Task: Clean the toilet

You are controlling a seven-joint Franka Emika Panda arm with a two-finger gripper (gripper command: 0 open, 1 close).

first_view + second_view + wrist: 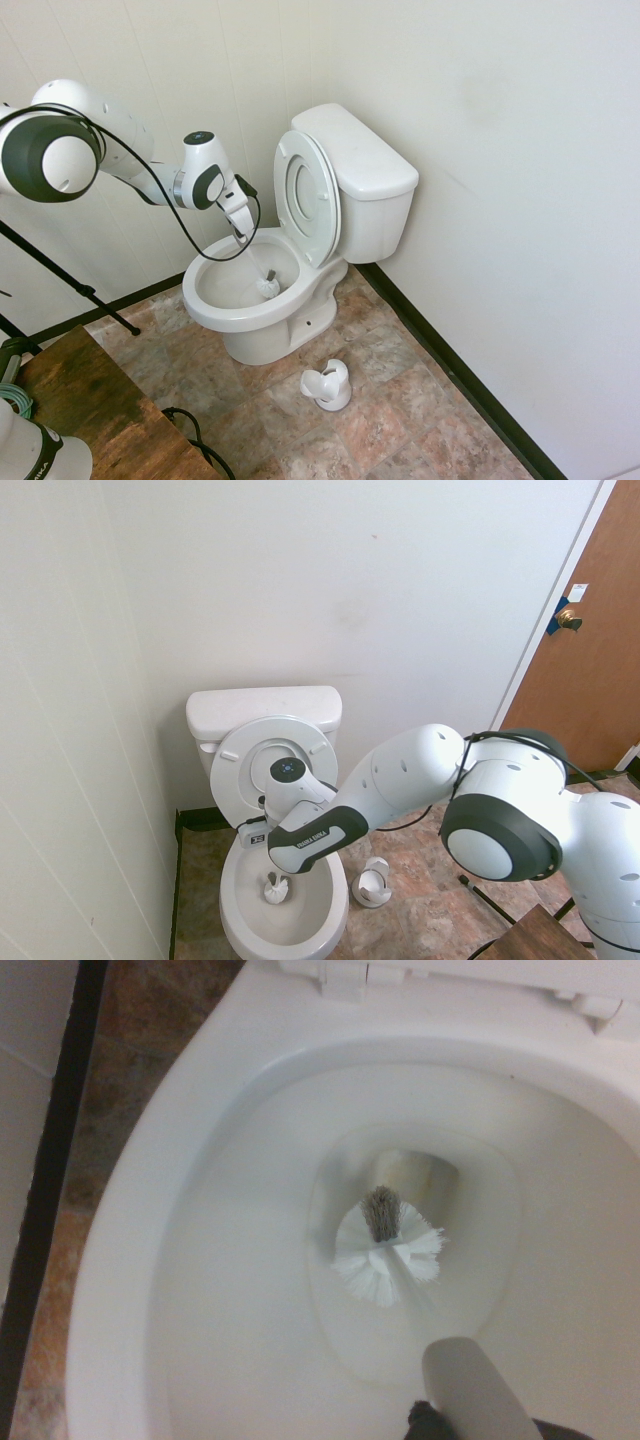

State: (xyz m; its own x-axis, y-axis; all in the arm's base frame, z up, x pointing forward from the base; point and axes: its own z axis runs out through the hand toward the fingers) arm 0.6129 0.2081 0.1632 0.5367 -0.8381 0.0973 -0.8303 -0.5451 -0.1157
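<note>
Closest to the wrist camera, a pale grey handle rose from the lower edge of the picture and ran down to a toilet brush (387, 1250), its white bristles spread round a grey tip that sat low in the bowl, at the mouth of the drain. From the first exterior view the gripper (240, 236) pointed straight down over the bowl, its fingers drawn tight together on the upper end of that handle, with the brush head (268, 288) resting against the inside of the bowl below it.

The toilet (300, 250) stood in the corner of the room, its tank against the back wall and a side wall close by. Seat and lid were both tipped up against the tank, leaving the oval bowl open. The white arm (400, 780) reached in over the rim from the side.

On the mottled brown tile floor (400, 400) just beside the base of the toilet lay a small white brush holder (328, 385). Farther off, in the second exterior view, a brown door (590, 650) with a round knob was visible.
</note>
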